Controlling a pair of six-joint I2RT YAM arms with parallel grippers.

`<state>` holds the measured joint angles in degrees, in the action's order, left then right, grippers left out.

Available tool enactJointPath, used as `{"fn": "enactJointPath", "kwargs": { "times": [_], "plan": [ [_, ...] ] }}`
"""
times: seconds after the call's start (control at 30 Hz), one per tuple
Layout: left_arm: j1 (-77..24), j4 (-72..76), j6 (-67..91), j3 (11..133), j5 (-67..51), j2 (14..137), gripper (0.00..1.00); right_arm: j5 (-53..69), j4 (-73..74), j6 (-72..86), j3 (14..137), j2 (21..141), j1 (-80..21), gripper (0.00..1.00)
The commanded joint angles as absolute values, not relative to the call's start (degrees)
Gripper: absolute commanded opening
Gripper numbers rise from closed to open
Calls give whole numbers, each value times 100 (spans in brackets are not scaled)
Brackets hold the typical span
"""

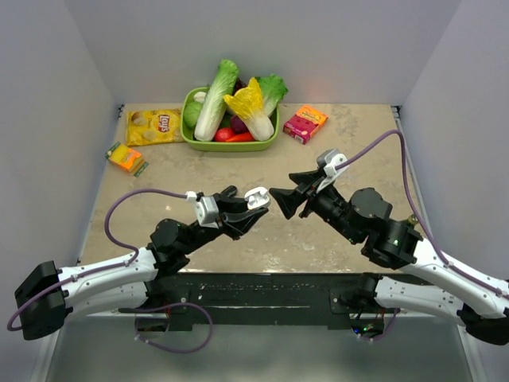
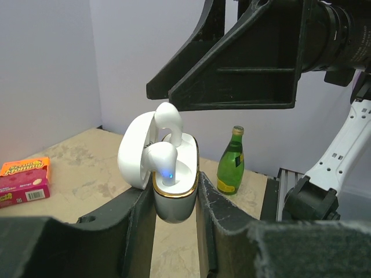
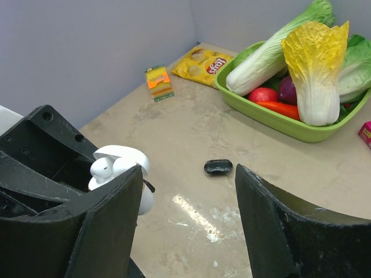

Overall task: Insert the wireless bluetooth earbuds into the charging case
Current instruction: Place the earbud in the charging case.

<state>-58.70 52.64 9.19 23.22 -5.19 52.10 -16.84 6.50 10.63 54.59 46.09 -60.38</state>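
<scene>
My left gripper is shut on the charging case, a white case with a gold rim, and holds it above the table with its lid open. Two white earbuds stand in it. The near one shows a blue light, and the far one stands higher. The case also shows in the top view and in the right wrist view. My right gripper is open and empty, its fingers just above and right of the case.
A small black oval object lies on the table below my right gripper. A green bottle stands beyond the case. At the back are a green basket of vegetables, a chips bag, a pink box and an orange box.
</scene>
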Motion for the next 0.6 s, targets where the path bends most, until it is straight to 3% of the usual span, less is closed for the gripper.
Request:
{"fn": "enactJointPath", "kwargs": {
  "times": [0.0,0.57],
  "plan": [
    [-5906,5581,756,2294,-703,5107,0,-1652,528,1134,5493,4632,-6047,68],
    [-5906,5502,712,2312,-826,5089,0,-1107,448,1055,5519,4720,-6047,68]
  ]
}}
